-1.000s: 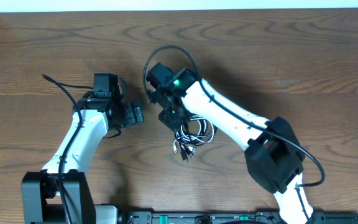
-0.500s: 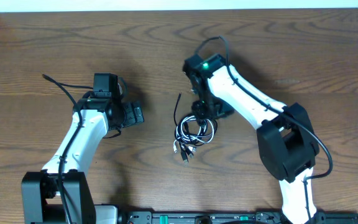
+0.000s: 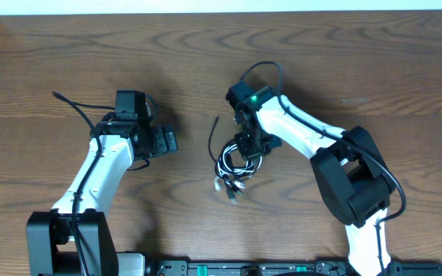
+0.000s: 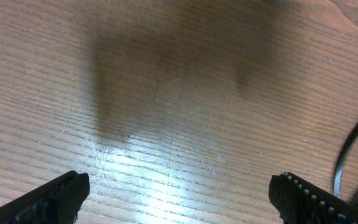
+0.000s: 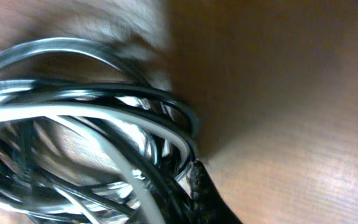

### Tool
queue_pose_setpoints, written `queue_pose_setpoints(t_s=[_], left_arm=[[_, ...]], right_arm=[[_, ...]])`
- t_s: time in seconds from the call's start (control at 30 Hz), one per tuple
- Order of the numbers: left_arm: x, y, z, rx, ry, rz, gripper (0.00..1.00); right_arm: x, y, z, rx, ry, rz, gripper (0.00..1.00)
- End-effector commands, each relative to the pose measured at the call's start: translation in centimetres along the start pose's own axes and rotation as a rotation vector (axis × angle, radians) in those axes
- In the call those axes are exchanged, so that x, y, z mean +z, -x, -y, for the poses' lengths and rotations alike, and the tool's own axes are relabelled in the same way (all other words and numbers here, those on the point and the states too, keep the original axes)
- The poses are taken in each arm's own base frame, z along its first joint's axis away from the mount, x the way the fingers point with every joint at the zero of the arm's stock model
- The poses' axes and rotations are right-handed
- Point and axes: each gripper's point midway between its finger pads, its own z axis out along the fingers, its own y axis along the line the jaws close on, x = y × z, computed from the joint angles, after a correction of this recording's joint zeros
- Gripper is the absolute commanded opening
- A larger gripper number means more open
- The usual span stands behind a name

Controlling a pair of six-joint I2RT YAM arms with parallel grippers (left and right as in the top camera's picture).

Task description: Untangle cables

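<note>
The cables (image 3: pixel 235 162) lie as one tangled coil of black and white cord at the table's middle. A loose black end (image 3: pixel 214 130) points up and left, and the plug ends (image 3: pixel 227 186) trail below, blurred. My right gripper (image 3: pixel 250 146) sits on the coil's upper right edge, shut on its strands. In the right wrist view the black and white loops (image 5: pixel 86 124) fill the left half, pinched at my right gripper (image 5: pixel 185 190); one dark fingertip (image 5: pixel 205 194) shows. My left gripper (image 3: pixel 167 142) stands apart to the left, wide open (image 4: pixel 182 199) over bare wood.
The wooden table (image 3: pixel 405 77) stretches around both arms. A thick black wire (image 3: pixel 75 103) runs from the left arm toward the back left. A dark cord (image 4: pixel 348 146) curves along the right edge of the left wrist view.
My right arm swung from the coil's left side round to its upper right, dropped onto it and shut. The coil shifted slightly left and its plug ends blur. The left arm stayed still.
</note>
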Motion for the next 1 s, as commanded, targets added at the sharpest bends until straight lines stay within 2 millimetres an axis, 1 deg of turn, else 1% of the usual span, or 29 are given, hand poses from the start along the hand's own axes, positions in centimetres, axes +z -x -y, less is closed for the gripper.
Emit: queue_pose_setpoints(t_s=[0.0, 0.13, 0.17, 0.23, 0.33, 0.4, 0.47, 0.57, 0.63, 0.77, 0.83, 0.87, 0.9, 0.97], left_arm=[[-0.1, 0.3, -0.1, 0.01, 0.01, 0.007, 0.98], [-0.1, 0.3, -0.1, 0.01, 0.01, 0.007, 0.98], [-0.1, 0.3, -0.1, 0.01, 0.01, 0.007, 0.98], [-0.1, 0.3, -0.1, 0.009, 0.008, 0.006, 0.98], [-0.1, 0.0, 0.7, 0.01, -0.037, -0.008, 0.98], [-0.2, -0.2, 1.5, 0.01, -0.084, -0.022, 0.98], [-0.3, -0.6, 2.1, 0.009, -0.122, -0.041, 0.98], [-0.3, -1.3, 2.4, 0.006, -0.142, -0.071, 0.98], [-0.3, -1.3, 2.4, 0.006, -0.143, -0.072, 0.98], [-0.3, -1.3, 2.4, 0.006, -0.143, -0.072, 0.98], [-0.3, -1.3, 2.4, 0.005, -0.142, -0.072, 0.98], [-0.3, -1.4, 2.5, 0.006, -0.148, -0.075, 0.98], [-0.4, -1.7, 2.8, 0.004, -0.167, -0.089, 0.98], [-0.7, -2.4, 3.8, 0.001, -0.224, -0.124, 0.98]], right_arm=[[0.9, 1.5, -0.1, -0.158, -0.031, 0.078, 0.01], [0.7, 4.6, -2.3, -0.409, -0.023, 0.226, 0.01], [0.5, 5.6, -3.2, -0.497, -0.027, 0.274, 0.01], [0.2, 6.5, -4.2, -0.583, -0.032, 0.323, 0.01], [-0.2, 7.4, -5.5, -0.699, -0.047, 0.381, 0.09], [-0.4, 7.7, -5.6, -0.746, -0.076, 0.395, 0.15], [-0.8, 8.2, -5.7, -0.752, -0.099, 0.415, 0.25], [-2.8, 9.1, -6.9, -0.747, -0.071, 0.468, 0.38], [-4.8, 9.6, -7.4, -0.717, -0.057, 0.516, 0.5], [-9.4, 10.1, -7.8, -0.641, -0.033, 0.613, 0.67], [-11.6, 9.7, -7.8, -0.576, -0.006, 0.644, 0.75], [-12.4, 9.4, -7.8, -0.546, 0.008, 0.65, 0.77], [-13.2, 8.9, -7.7, -0.515, 0.018, 0.651, 0.8], [-14.1, 7.9, -6.9, -0.444, 0.032, 0.628, 0.86]])
